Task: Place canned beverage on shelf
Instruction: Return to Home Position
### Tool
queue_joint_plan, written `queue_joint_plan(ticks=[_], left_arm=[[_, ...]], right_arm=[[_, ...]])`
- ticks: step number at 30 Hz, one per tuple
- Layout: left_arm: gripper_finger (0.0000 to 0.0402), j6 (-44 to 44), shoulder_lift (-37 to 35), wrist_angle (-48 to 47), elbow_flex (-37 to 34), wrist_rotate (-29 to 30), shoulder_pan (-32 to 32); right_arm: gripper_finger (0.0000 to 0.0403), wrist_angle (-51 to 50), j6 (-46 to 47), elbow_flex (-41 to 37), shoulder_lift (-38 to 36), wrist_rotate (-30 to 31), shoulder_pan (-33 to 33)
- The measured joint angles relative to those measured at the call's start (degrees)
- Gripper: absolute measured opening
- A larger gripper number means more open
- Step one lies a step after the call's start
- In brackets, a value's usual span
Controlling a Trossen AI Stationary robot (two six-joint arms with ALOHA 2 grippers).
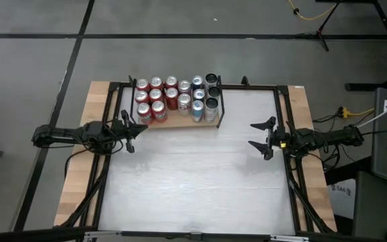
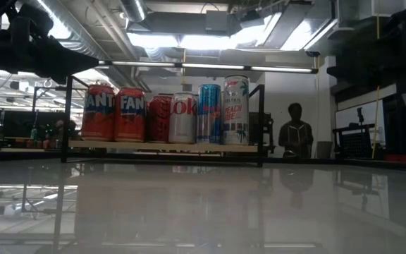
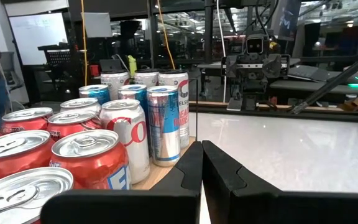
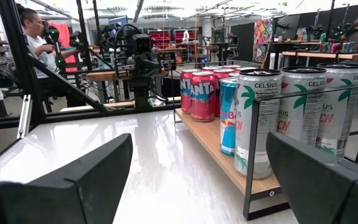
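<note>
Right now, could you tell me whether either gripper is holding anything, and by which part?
Nothing is held. The left gripper, beside the shelf, has jaws shut on nothing; the right gripper is open above the table.

The high view looks straight down on the whole desk [image 1: 200, 175]. The low view sits at desk height, facing the shelf [image 2: 164, 147] level. The wrist views look past the left pincer [image 3: 201, 146] and right pincer [image 4: 199, 144] at its cans [image 3: 126, 140], close, from opposite ends.
</note>
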State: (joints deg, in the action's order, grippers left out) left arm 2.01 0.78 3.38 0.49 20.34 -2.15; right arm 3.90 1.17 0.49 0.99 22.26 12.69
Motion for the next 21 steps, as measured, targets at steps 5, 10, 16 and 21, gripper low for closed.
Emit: queue_joint_plan(ticks=[5, 10, 16, 21], left_arm=[[0.0000, 0.0, 0.0, 0.0, 0.0, 0.0, 0.0], [0.0000, 0.0, 0.0, 0.0, 0.0, 0.0, 0.0], [0.0000, 0.0, 0.0, 0.0, 0.0, 0.0, 0.0], [0.0000, 0.0, 0.0, 0.0, 0.0, 0.0, 0.0]], right_arm=[[0.0358, 0.0, 0.0, 0.0, 0.0, 0.0, 0.0], [0.0358, 0.0, 0.0, 0.0, 0.0, 0.0, 0.0], [0.0358, 0.0, 0.0, 0.0, 0.0, -0.3, 1.4], [0.0358, -0.1, 0.0, 0.0, 0.0, -2.3, 1.6]])
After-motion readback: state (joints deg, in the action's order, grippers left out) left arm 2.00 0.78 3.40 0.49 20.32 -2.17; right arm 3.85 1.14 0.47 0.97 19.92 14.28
